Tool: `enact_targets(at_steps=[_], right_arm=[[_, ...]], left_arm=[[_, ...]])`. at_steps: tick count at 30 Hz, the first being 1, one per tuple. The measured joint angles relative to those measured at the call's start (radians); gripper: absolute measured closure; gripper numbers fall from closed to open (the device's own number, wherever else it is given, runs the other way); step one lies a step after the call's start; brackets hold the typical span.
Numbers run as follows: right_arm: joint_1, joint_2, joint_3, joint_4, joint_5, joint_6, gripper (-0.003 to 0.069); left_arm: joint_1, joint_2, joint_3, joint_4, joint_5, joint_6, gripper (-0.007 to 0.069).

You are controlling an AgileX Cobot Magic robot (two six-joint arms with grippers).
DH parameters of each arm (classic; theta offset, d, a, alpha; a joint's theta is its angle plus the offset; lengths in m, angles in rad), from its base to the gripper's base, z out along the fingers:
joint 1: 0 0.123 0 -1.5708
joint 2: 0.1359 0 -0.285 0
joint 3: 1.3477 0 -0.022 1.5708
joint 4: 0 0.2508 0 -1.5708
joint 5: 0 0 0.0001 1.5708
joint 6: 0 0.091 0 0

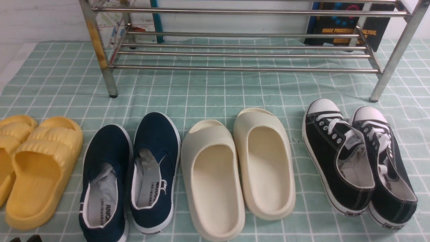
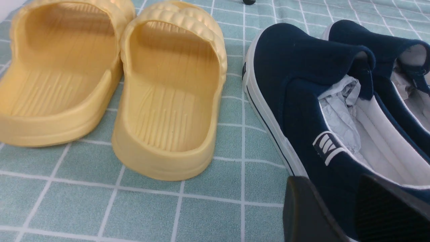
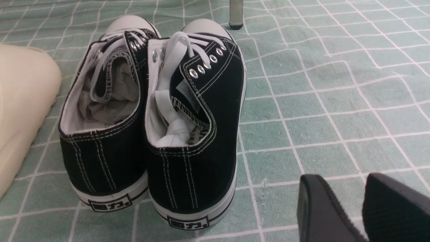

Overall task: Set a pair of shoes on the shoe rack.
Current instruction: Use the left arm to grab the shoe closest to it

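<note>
The pair of shoes, two navy slip-ons with white soles, stands side by side on the checked cloth: left shoe (image 1: 104, 161), right shoe (image 1: 156, 141). In the left wrist view the nearer shoe (image 2: 295, 84) fills the right side, with crumpled paper inside it. My left gripper (image 2: 331, 188) is open just short of its heel; navy fabric shows behind the gap. Only its dark tips (image 1: 26, 238) reach into the front view's bottom edge. My right gripper (image 3: 342, 188) is open over bare cloth. The shoe rack (image 1: 242, 69) of silver tubes stands at the back with nothing on it.
Yellow slides (image 1: 40, 161) lie left of the navy pair, cream slides (image 1: 235, 161) to its right, then black lace-up sneakers (image 1: 356, 158). The sneakers (image 3: 161, 117) stand beside my right gripper. A dark book (image 1: 342, 30) leans behind the rack.
</note>
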Motion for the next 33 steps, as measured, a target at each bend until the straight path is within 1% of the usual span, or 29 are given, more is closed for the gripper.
enact_targets(at_steps=[1, 3, 4, 13, 14, 19, 20, 21, 24, 30, 33], right_arm=[[0.0, 0.0, 0.0, 0.0, 0.0, 0.0, 0.0419], [0.0, 0.0, 0.0, 0.0, 0.0, 0.0, 0.0419], [0.0, 0.0, 0.0, 0.0, 0.0, 0.0, 0.0419], [0.0, 0.0, 0.0, 0.0, 0.0, 0.0, 0.0419], [0.0, 0.0, 0.0, 0.0, 0.0, 0.0, 0.0419], [0.0, 0.0, 0.0, 0.0, 0.0, 0.0, 0.0419], [0.0, 0.0, 0.0, 0.0, 0.0, 0.0, 0.0419], [0.0, 0.0, 0.0, 0.0, 0.0, 0.0, 0.0419], [0.0, 0.0, 0.0, 0.0, 0.0, 0.0, 0.0419], [0.0, 0.0, 0.0, 0.0, 0.0, 0.0, 0.0419], [0.0, 0.0, 0.0, 0.0, 0.0, 0.0, 0.0419]], left_arm=[[0.0, 0.0, 0.0, -0.044, -0.008, -0.023, 0.0386], [0.0, 0.0, 0.0, -0.052, -0.013, -0.028, 0.0386], [0.0, 0.0, 0.0, -0.107, -0.023, -0.052, 0.0386], [0.0, 0.0, 0.0, -0.118, -0.029, -0.064, 0.0386], [0.0, 0.0, 0.0, -0.153, -0.037, -0.084, 0.0386], [0.0, 0.0, 0.0, -0.517, -0.076, -0.29, 0.0386], [0.0, 0.0, 0.0, -0.531, -0.078, -0.297, 0.0386], [0.0, 0.0, 0.0, -0.616, -0.08, -0.334, 0.0386], [0.0, 0.0, 0.0, -0.712, -0.089, -0.351, 0.0386], [0.0, 0.0, 0.0, -0.747, -0.108, -0.35, 0.0386], [0.0, 0.0, 0.0, -0.8, -0.111, -0.35, 0.0386]])
